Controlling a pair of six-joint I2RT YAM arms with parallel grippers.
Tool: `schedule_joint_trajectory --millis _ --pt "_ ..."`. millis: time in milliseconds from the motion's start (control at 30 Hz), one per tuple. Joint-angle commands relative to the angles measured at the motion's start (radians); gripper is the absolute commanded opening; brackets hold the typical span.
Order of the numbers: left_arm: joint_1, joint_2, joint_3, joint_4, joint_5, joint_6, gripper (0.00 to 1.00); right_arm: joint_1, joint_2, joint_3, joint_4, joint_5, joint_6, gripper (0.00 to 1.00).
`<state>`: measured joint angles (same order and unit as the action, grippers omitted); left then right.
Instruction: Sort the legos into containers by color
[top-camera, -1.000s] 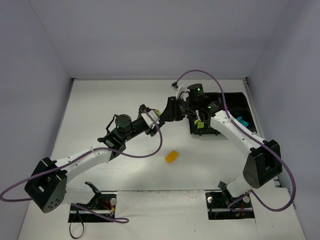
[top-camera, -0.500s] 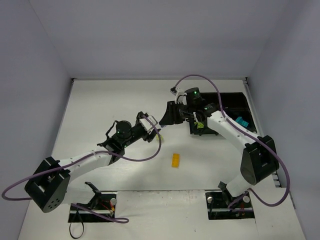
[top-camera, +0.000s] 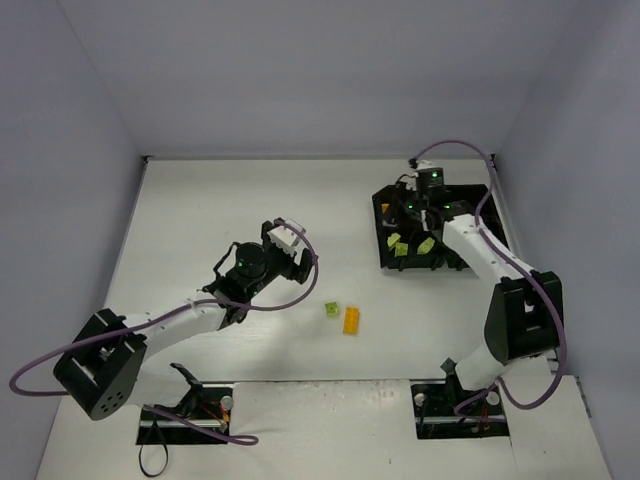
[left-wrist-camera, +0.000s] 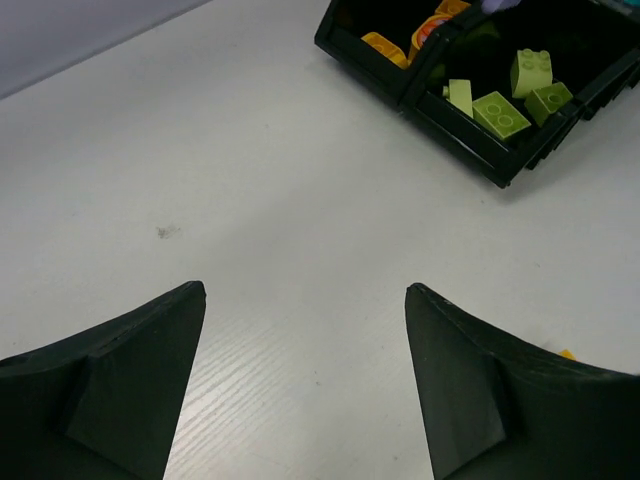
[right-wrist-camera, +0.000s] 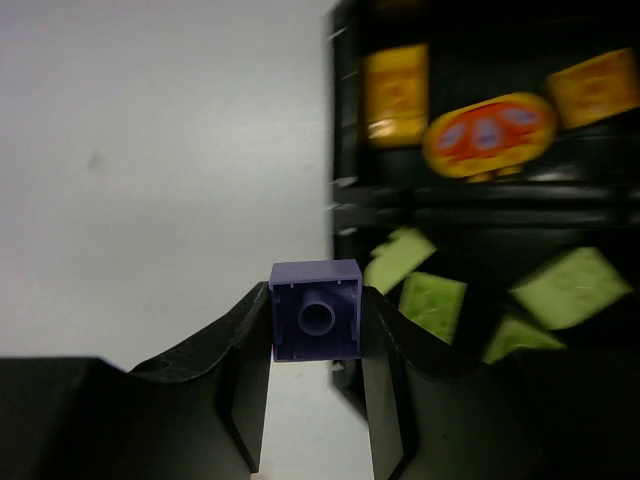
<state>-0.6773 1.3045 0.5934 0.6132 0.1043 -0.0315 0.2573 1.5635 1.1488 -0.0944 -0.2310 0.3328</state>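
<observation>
Purple brick (right-wrist-camera: 316, 323) pinched — orange brick (top-camera: 351, 320), green brick (top-camera: 330, 309) loose outside tray (top-camera: 381, 228).

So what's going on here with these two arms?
It's a color-sorting job. The right gripper holds a purple brick at the edge of a black tray. The left gripper hangs open over the table, where an orange brick and a green brick lie loose.

I can't read any word, number or brand in my feeds. The only print-like marks are on an orange oval piece (right-wrist-camera: 487, 135) in the tray's (right-wrist-camera: 342, 120) far-left compartment, too blurred to read.
</observation>
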Motion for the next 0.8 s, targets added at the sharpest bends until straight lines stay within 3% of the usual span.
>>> schedule_joint_trajectory --millis 0,133,433,500,533,667,767 --pt "0.01 -0.076 0.082 -0.044 -0.078 -0.117 0.74 -0.098 -0.034 0.075 0.045 0.289 0.009 0.0" --pt "0.01 -0.146 0.103 -0.186 -0.169 -0.165 0.75 -0.246 0.038 0.126 0.064 0.36 -0.008 0.0" --pt "0.018 -0.194 0.187 -0.536 -0.304 -0.264 0.76 -0.349 0.314 0.328 0.085 0.383 -0.06 0.06" --pt "0.022 -0.186 0.201 -0.593 -0.321 -0.303 0.76 -0.359 0.349 0.373 0.085 0.387 -0.06 0.16" --pt "0.031 -0.183 0.212 -0.607 -0.319 -0.318 0.76 -0.363 0.377 0.385 0.085 0.38 -0.063 0.26" --pt "0.051 -0.166 0.247 -0.69 -0.27 -0.372 0.76 -0.363 0.38 0.422 0.085 0.361 -0.071 0.51" --pt "0.062 -0.139 0.282 -0.72 -0.247 -0.404 0.76 -0.345 0.331 0.419 0.085 0.34 -0.109 0.62"
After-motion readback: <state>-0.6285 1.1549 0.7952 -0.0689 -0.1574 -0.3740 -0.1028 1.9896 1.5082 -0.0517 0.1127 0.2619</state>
